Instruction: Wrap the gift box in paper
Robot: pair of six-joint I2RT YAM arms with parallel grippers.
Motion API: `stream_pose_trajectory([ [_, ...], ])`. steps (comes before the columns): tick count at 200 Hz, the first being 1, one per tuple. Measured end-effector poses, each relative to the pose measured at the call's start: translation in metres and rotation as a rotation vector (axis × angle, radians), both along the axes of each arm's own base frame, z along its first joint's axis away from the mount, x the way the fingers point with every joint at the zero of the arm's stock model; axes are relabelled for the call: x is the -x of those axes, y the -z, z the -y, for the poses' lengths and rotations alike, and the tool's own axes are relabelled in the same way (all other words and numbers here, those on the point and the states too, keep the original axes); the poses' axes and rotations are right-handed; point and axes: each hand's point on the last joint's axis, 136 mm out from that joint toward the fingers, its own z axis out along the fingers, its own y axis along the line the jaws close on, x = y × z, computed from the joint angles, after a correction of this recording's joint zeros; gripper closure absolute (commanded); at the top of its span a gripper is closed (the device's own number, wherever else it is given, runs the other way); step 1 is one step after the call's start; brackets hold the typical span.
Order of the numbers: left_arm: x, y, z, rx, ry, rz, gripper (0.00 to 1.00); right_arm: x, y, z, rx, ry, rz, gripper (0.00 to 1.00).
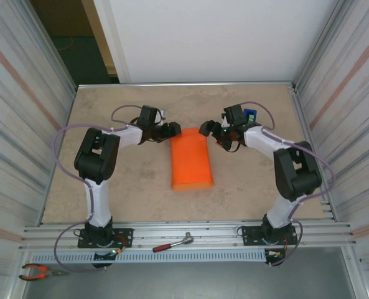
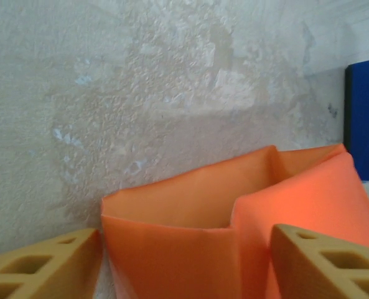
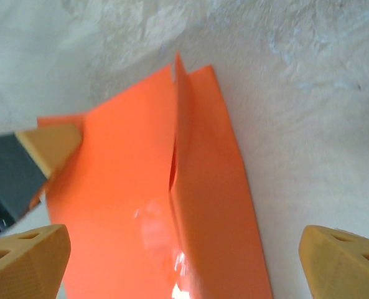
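Note:
The orange paper [image 1: 190, 161] lies folded into a long flat sleeve in the middle of the table, and the gift box is hidden inside it. My left gripper [image 1: 172, 131] is open at the sleeve's far left corner. In the left wrist view the open paper end [image 2: 190, 205] gapes between the spread fingers [image 2: 41, 261] of my left gripper [image 2: 184, 240]. My right gripper [image 1: 207, 129] is open at the far right corner. Seen from the right wrist, its gripper [image 3: 183, 240] straddles the paper's overlapping seam [image 3: 175, 168], and the left finger [image 3: 47, 146] hangs above the sheet's edge.
A blue tape dispenser [image 1: 251, 116] stands behind the right gripper, and it appears as a blue block [image 2: 364, 118] in the left wrist view. A red-handled tool [image 1: 172, 243] lies on the front rail and pliers [image 1: 38, 271] at the near left. Corrugated walls close in both sides.

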Motion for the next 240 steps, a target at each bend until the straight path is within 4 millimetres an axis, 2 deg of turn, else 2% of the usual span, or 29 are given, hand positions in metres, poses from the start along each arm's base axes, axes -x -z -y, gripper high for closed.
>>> stream_pose_trajectory([
  [25, -0.003, -0.031, -0.018, 0.026, -0.017, 0.059, 0.19, 0.025, -0.023, 0.004, 0.04, -0.038, 0.062, 0.03],
  [44, 0.005, -0.061, -0.034, 0.045, -0.038, 0.113, 0.19, 0.044, -0.03, 0.005, 0.071, -0.075, 0.087, 0.03],
  [58, 0.017, -0.081, -0.042, 0.056, -0.045, 0.161, 0.19, 0.059, -0.028, 0.004, 0.099, -0.111, 0.089, 0.02],
  [75, 0.046, -0.093, -0.047, 0.063, -0.036, 0.192, 0.19, 0.085, -0.016, 0.0, 0.137, -0.168, 0.063, 0.02],
  [88, 0.076, -0.091, -0.046, 0.058, -0.017, 0.193, 0.19, 0.105, -0.005, -0.001, 0.165, -0.211, 0.04, 0.01],
  [113, 0.136, -0.075, -0.038, 0.016, 0.044, 0.176, 0.17, 0.136, 0.009, 0.0, 0.199, -0.264, 0.002, 0.0],
  [129, 0.172, -0.067, -0.026, -0.018, 0.106, 0.174, 0.17, 0.146, 0.014, 0.0, 0.207, -0.282, -0.007, 0.0],
  [148, 0.198, -0.057, -0.015, -0.057, 0.16, 0.179, 0.17, 0.15, 0.017, 0.0, 0.215, -0.288, -0.01, 0.0],
  [200, 0.214, -0.03, -0.004, -0.178, 0.199, 0.19, 0.17, 0.15, 0.017, -0.007, 0.214, -0.301, 0.008, 0.01],
  [240, 0.215, -0.005, -0.002, -0.278, 0.214, 0.187, 0.18, 0.146, 0.031, -0.01, 0.231, -0.301, -0.012, 0.04],
])
